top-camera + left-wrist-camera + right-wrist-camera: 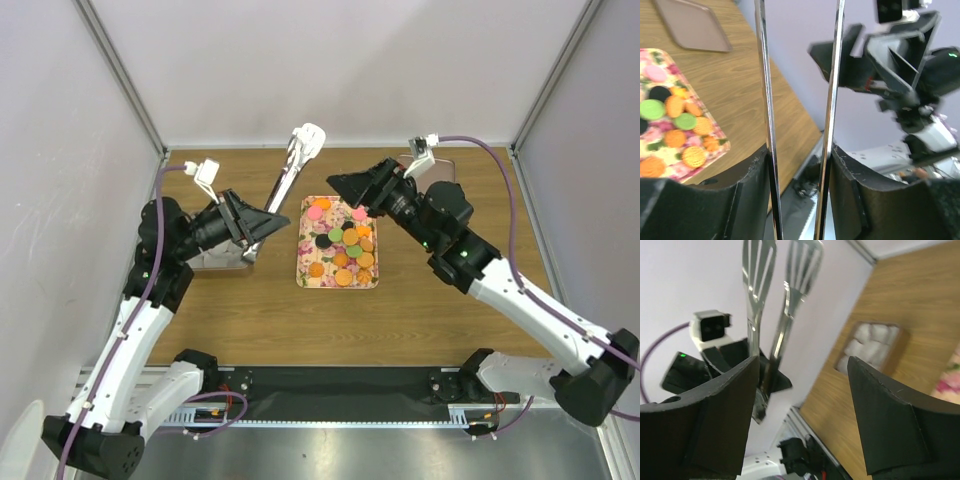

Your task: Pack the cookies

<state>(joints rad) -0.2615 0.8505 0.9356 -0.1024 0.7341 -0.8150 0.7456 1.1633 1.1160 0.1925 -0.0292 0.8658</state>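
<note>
Near the cookies (pixel 341 250), right end effector (pixel 340 183) wide, left end effector (pixel 799 170) around tongs (pixel 290 170)

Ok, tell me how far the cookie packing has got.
Done: the left gripper grips the tongs. In hand: the tongs carry nothing; the right gripper is open and empty. Left: the cookies lie on the floral tray, the paper cups look empty, so all packing remains.
</note>
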